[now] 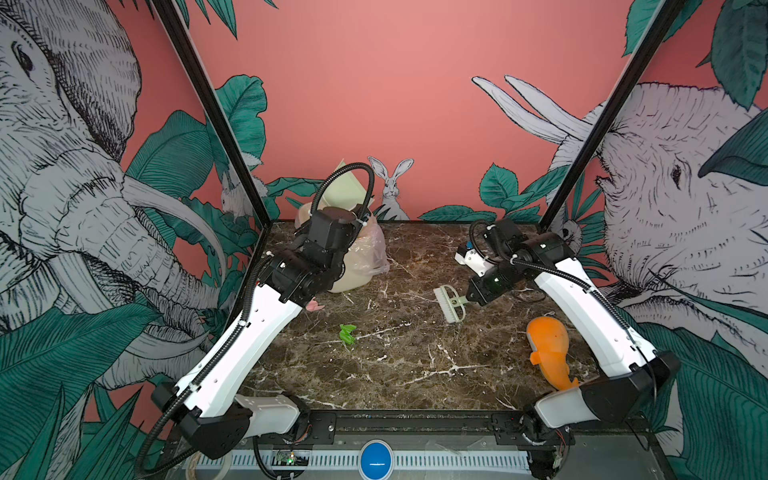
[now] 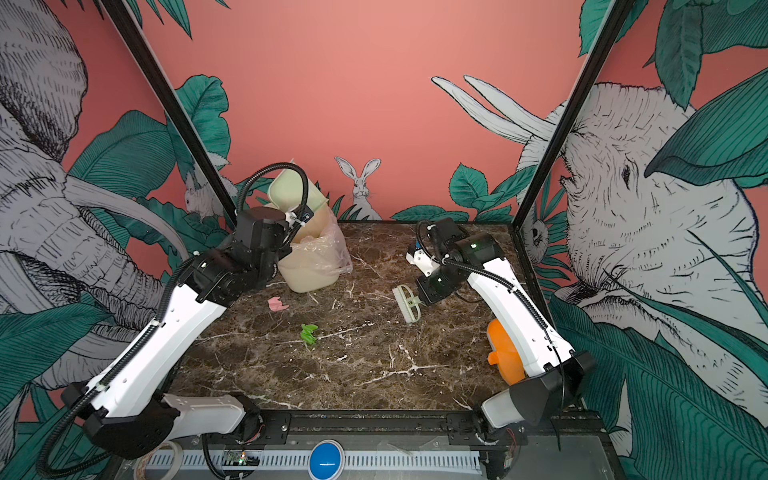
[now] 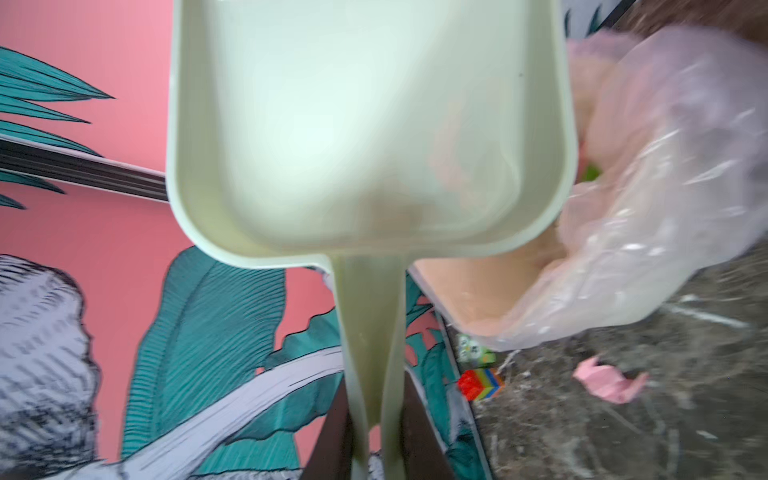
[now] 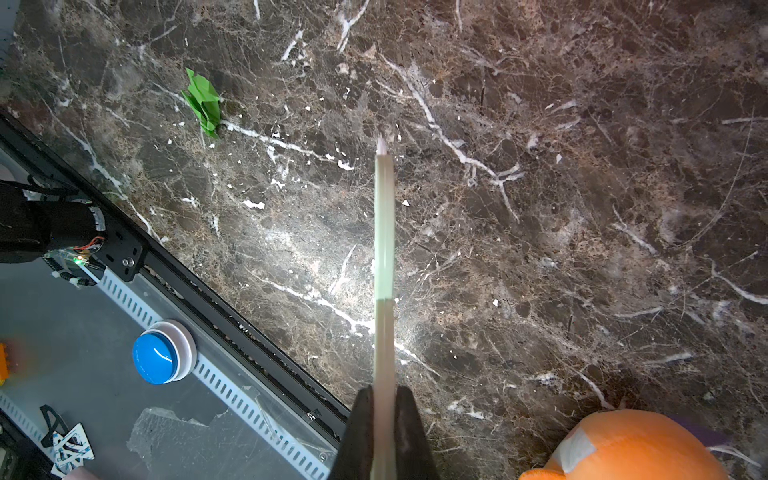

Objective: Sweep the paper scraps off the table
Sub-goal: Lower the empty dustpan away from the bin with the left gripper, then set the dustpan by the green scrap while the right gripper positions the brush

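Paper scraps: green scrap [image 1: 347,333] at middle of table [image 1: 415,374], pink scrap [image 2: 277,304] near bin [image 2: 309,270]. Left jaws clamped on dustpan [image 3: 353,124] (tipped over bin); right jaws clamped on brush [image 1: 449,305]. Risk: brisk stroke scatters light paper.

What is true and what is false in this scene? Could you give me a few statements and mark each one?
1. The left pincer holds the dustpan raised near the bin. True.
2. The right pincer grips a sponge. False: it grips the brush.
3. The table is free of paper. False: a green scrap and a pink scrap lie on it.
4. The orange fish toy lies by the right arm. True.
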Available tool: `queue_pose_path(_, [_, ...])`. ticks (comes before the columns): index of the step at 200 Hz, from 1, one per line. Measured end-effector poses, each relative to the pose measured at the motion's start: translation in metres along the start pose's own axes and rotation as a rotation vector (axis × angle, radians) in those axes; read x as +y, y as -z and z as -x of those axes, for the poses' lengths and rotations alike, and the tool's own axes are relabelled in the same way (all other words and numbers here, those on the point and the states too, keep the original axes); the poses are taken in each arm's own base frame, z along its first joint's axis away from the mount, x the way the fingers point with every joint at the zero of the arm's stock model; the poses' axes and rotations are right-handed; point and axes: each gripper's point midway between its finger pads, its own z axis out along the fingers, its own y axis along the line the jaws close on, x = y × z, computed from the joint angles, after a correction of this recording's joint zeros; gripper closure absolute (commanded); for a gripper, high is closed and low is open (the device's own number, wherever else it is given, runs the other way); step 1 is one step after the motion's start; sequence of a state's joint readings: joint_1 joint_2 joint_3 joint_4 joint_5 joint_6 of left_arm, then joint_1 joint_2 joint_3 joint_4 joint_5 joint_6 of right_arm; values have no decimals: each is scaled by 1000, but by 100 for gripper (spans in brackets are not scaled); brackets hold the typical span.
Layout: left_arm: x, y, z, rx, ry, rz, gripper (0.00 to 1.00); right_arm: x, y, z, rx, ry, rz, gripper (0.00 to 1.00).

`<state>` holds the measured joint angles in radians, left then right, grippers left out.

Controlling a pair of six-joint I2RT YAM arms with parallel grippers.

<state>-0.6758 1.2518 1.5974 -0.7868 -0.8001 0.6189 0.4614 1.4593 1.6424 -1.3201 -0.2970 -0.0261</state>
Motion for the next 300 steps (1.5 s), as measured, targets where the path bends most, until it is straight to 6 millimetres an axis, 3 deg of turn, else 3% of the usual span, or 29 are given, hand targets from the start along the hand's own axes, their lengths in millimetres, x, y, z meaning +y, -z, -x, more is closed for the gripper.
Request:
queue_pose_path(33, [-36,29,-14,-71,130,-166,91,8,-4,-4,-16,-20,37,100])
queue_pose_path(60, [-67,42,-35,-63,196,-287,91,23,-22,-10,-2,-35,88,100])
queue_pose_path(95, [-94,49,-61,-18,267,-383,90,67,-58,-13,17,-34,204,100])
queue_pose_path(145, [-118,50,-77,24,316,-449,91,129,-111,2,1,-88,383,100])
queue_pose_path(179, [-127,51,-82,34,328,-474,91,156,-139,26,-28,-164,473,100])
queue_pose_path(232, [-121,60,-83,4,362,-485,91,186,-172,59,-68,-252,600,100])
queue_pose_path(300, [-123,62,-86,15,361,-499,91,190,-212,67,-22,-366,623,100])
